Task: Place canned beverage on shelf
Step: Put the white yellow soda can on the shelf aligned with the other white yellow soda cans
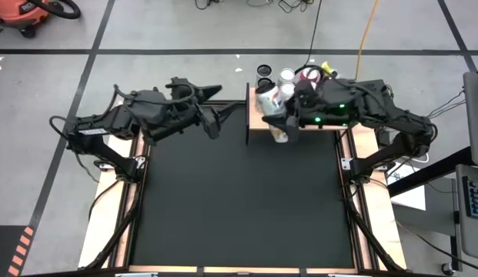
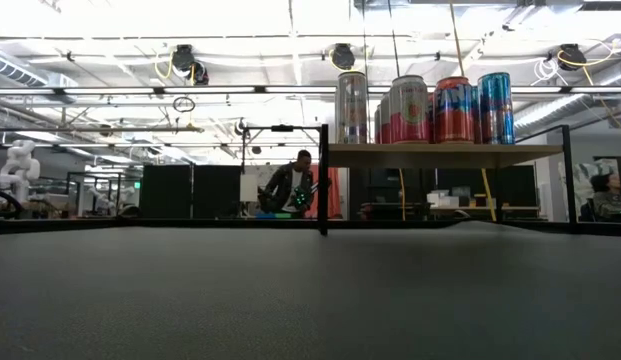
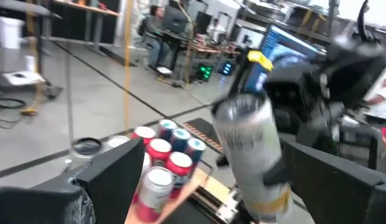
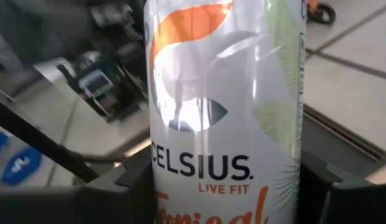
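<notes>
Can [image 4: 224,112] clamped in right gripper [image 1: 283,123] above shelf [image 1: 258,119] — left gripper [image 1: 223,115] spread, waiting alongside.

Past the left arm's own two dark fingers [image 3: 112,171], set wide apart, the right gripper [image 3: 304,118] hangs above the shelf's [image 3: 196,186] light-wood edge, its jaws closed on a tall pale can [image 3: 252,155] held tilted. Red and blue cans [image 3: 171,152] stand clustered on the shelf. Beyond lies grey floor, with a seated person [image 3: 161,28] at workstations.
</notes>
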`<state>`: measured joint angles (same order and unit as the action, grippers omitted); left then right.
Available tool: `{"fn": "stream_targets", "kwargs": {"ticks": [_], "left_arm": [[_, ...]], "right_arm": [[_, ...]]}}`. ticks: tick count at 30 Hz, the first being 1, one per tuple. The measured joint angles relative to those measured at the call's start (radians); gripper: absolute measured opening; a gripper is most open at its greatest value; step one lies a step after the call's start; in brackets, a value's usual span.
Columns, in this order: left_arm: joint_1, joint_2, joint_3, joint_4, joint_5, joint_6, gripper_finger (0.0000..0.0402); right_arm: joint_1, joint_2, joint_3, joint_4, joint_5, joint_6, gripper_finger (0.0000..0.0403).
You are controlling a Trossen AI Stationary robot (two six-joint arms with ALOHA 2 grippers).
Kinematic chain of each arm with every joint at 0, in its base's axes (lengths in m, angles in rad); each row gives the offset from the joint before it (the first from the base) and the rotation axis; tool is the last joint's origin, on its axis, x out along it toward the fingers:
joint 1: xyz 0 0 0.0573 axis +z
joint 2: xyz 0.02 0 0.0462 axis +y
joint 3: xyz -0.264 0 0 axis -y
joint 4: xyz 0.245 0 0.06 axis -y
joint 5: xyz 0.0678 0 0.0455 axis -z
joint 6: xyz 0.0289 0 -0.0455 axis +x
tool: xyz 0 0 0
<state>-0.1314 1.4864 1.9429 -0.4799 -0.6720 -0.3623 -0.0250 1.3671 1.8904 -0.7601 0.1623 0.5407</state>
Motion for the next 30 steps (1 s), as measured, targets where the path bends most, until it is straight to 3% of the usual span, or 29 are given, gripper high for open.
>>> {"fn": "stream_targets", "kwargs": {"ticks": [6, 19, 30], "left_arm": [[-0.008, 0.044, 0.000, 0.064, 0.064, -0.066, 0.0384], [-0.048, 0.221, -0.001, 0.276, 0.068, -0.067, 0.0384], [-0.036, 0.287, -0.001, 0.421, -0.013, 0.002, 0.0384]], "right_arm": [[0.000, -0.026, 0.000, 0.082, 0.047, -0.015, 0.0235], [0.000, -0.032, 0.000, 0.211, 0.070, -0.134, 0.0235], [0.000, -0.028, 0.000, 0.212, 0.071, -0.137, 0.0235]]}}
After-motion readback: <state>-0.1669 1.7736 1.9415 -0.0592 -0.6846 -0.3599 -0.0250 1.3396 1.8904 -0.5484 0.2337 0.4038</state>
